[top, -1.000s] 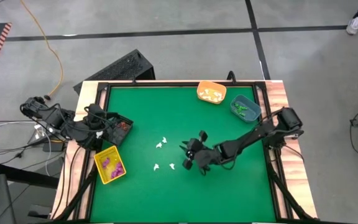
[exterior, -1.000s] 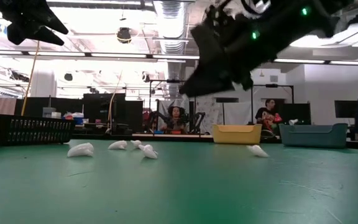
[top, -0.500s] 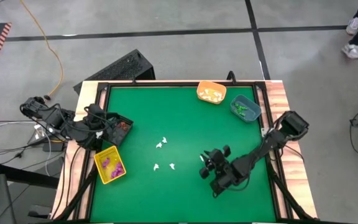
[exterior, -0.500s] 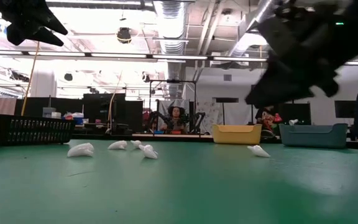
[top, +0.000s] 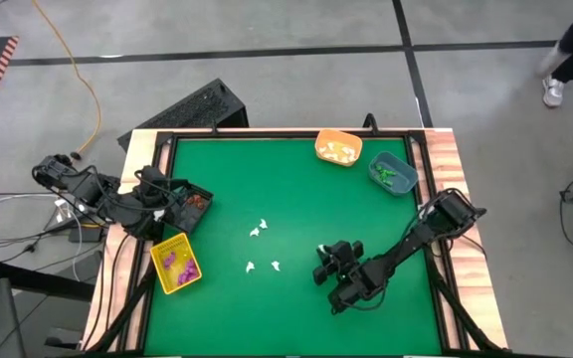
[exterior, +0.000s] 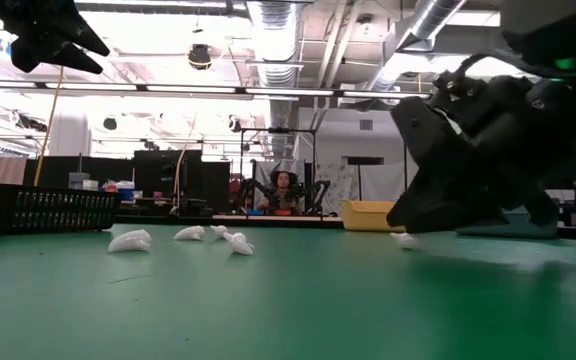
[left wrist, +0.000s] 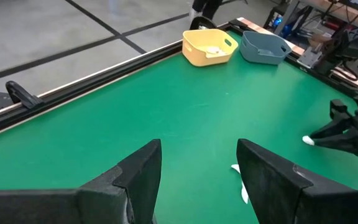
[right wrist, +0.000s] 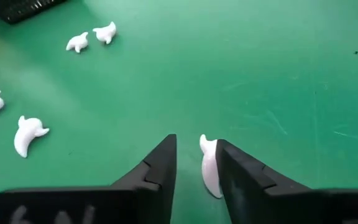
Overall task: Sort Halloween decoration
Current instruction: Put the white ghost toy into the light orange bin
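Observation:
Several tiny white Halloween decoration trinkets lie on the green table (top: pixel 296 179): a pair (top: pixel 259 228) and two more (top: pixel 263 267) near the middle. Another white trinket (right wrist: pixel 210 167) lies on its side on the table between the open fingers of my right gripper (right wrist: pixel 194 146), which is low over the table right of the middle (top: pixel 319 265). My left gripper (left wrist: pixel 197 168) is open and holds nothing. It hangs high at the table's left edge over the black bin (top: pixel 195 202). My right gripper slants down from the table's right side, one finger on either side of the white trinket (right wrist: pixel 211 177). The trinket lies on the table close against one finger (right wrist: pixel 238 171). Whether that finger touches it, I cannot tell.
A yellow bin (top: pixel 175 265) with purple trinkets sits near the left edge, below the black bin. An orange bin (top: pixel 338 148) with white pieces and a blue bin (top: pixel 391 173) with green ones stand at the far right. People show in the room behind.
My right gripper has gone toward the table's near edge and a little to the right. It has come down close to the table and rolled about its wrist. Its fingers now stand on either side of a white trinket. The trinkets on the table have not moved.

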Robot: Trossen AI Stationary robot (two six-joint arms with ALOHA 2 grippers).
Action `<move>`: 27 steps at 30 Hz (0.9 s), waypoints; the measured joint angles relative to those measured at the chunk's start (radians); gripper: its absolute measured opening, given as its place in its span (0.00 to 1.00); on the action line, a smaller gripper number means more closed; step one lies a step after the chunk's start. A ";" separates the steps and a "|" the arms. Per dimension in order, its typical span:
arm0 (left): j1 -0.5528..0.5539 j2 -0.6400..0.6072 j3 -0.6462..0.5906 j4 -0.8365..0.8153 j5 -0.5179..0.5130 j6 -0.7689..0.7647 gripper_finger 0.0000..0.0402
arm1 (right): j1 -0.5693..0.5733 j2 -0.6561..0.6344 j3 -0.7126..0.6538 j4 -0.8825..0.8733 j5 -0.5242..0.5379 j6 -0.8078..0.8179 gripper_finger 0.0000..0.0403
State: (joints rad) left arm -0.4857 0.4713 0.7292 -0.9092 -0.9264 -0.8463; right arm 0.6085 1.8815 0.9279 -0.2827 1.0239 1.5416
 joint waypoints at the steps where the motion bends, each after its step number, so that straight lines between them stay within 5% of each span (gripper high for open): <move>1: 0.000 0.000 0.000 0.000 0.003 0.000 0.50 | -0.001 -0.002 0.000 0.000 0.001 0.002 0.34; 11: 0.000 0.000 0.000 -0.001 0.001 0.000 0.50 | -0.017 -0.087 0.019 -0.028 0.002 -0.115 0.55; 21: 0.000 0.000 0.000 -0.006 -0.001 0.003 0.50 | -0.011 -0.230 0.019 -0.369 0.013 -0.027 0.49; 27: 0.000 0.000 0.000 -0.037 -0.002 -0.011 0.50 | 0.008 -0.184 0.019 -0.326 0.019 -0.080 0.48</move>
State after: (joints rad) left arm -0.4858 0.4713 0.7296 -0.9466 -0.9283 -0.8574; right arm 0.6167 1.6979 0.9470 -0.6089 1.0428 1.4616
